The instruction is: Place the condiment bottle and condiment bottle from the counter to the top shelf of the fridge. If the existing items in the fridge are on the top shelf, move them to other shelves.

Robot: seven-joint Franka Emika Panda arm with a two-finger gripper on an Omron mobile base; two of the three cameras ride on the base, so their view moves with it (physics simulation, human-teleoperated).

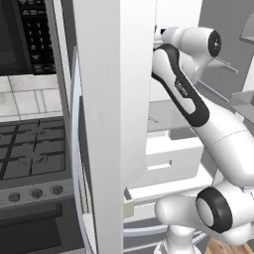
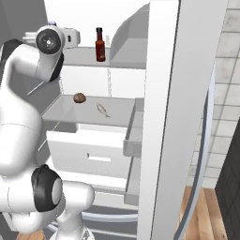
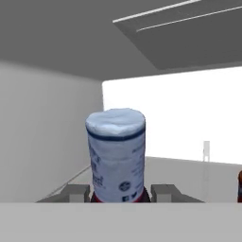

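Tool (image 3: pixel 120 194) inside fridge, 2 fingertips (image 3: pixel 75 193) pressed against sides of white condiment bottle (image 3: pixel 116 153), gripping it upright. Beyond, red condiment bottle (image 2: pixel 100 45) stands on top shelf (image 2: pixel 126 57). Lower shelf (image 2: pixel 89 111) carries 2 small food items.

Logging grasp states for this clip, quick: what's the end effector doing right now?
End effector: closed on the white condiment bottle, which stands upright between its fingertips, inside the fridge.
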